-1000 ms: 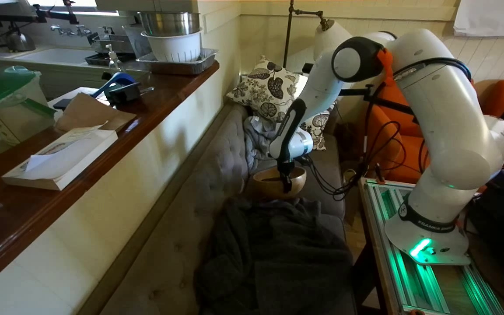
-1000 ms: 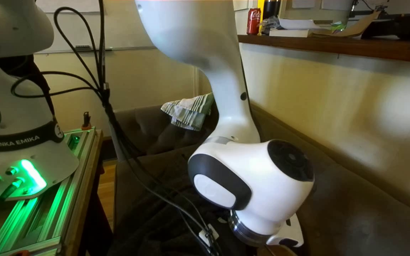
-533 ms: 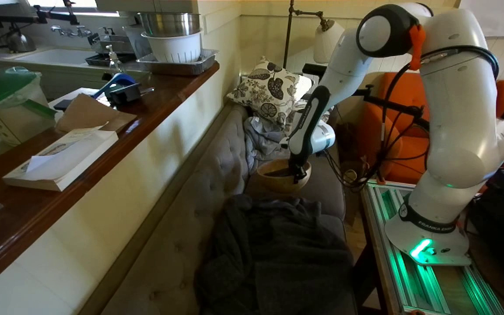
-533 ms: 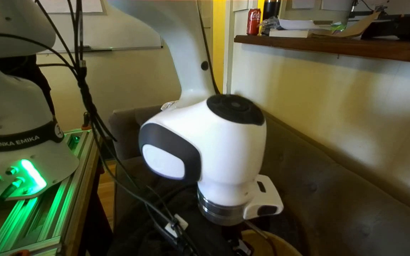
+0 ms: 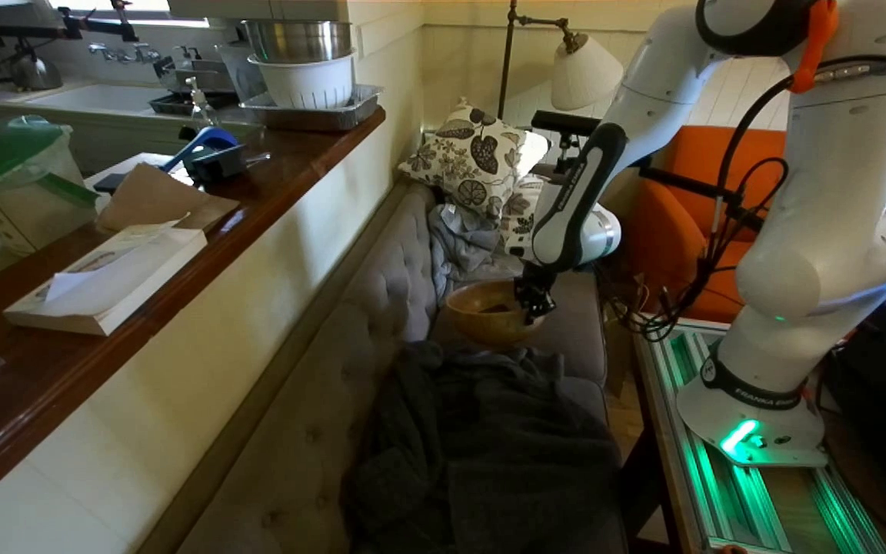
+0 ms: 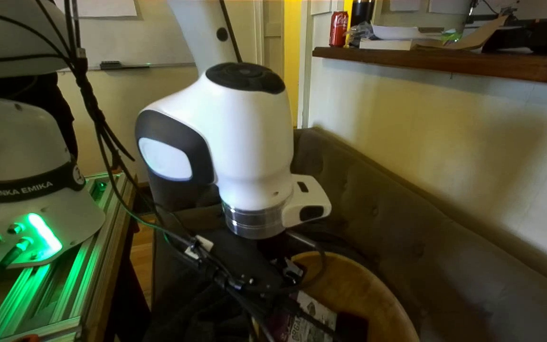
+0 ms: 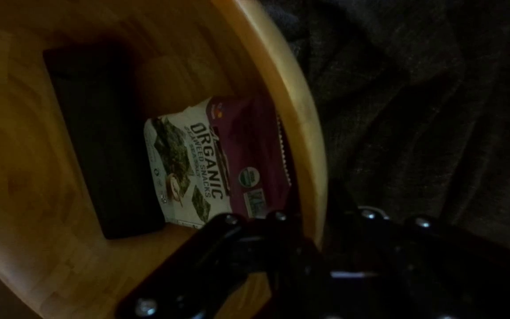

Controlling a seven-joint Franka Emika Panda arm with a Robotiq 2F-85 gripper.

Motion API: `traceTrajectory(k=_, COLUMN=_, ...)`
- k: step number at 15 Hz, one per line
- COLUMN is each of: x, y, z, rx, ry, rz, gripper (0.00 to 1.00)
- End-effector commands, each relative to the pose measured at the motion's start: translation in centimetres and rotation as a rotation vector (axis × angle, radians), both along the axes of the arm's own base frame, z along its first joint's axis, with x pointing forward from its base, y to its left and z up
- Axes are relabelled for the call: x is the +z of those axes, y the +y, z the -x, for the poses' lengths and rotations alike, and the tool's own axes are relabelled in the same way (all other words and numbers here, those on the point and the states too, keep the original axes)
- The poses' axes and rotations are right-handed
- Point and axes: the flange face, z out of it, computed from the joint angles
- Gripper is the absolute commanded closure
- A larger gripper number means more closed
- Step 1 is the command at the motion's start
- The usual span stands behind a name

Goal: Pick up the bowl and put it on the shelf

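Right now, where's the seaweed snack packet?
In the wrist view, the packet lies in the wooden bowl, between a dark block at left and the rim at right.

The arm (image 5: pixel 847 192) was glossy white and round-limbed, with a pale oval cap (image 6: pixel 165 159) set in dark grey, a silver wrist ring (image 6: pixel 254 219) and an orange strap (image 5: pixel 816 46). Black cables (image 6: pixel 86 90) ran bundled beside it; its black collar (image 6: pixel 36 185) read FRANKA EMIKA above a glowing green strip (image 6: pixel 44 232). The gripper (image 5: pixel 534 304) was black with shiny screw heads (image 7: pixel 145 306).
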Motion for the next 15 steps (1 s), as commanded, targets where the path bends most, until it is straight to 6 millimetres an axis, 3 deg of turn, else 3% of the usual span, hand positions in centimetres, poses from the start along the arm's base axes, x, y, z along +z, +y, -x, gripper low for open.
traceTrajectory(k=1, x=3.7, y=2.0, z=0.4, rx=0.048, ry=-0.108, rz=0.042, gripper=0.96)
traceTrajectory(k=6, x=6.1, y=4.1, z=-0.5, rx=0.171, ry=-0.277, rz=0.092, gripper=0.96)
traceTrajectory(k=7, x=6.6, y=3.2, z=-1.7, rx=0.193, ry=-0.303, rz=0.098, gripper=0.96)
traceTrajectory(k=12, x=9.4, y=2.8, z=-2.4, rx=0.290, ry=-0.328, rz=0.161, gripper=0.96)
traceTrajectory(k=15, x=10.2, y=2.4, z=-2.2, rx=0.242, ry=-0.322, rz=0.141, gripper=0.96)
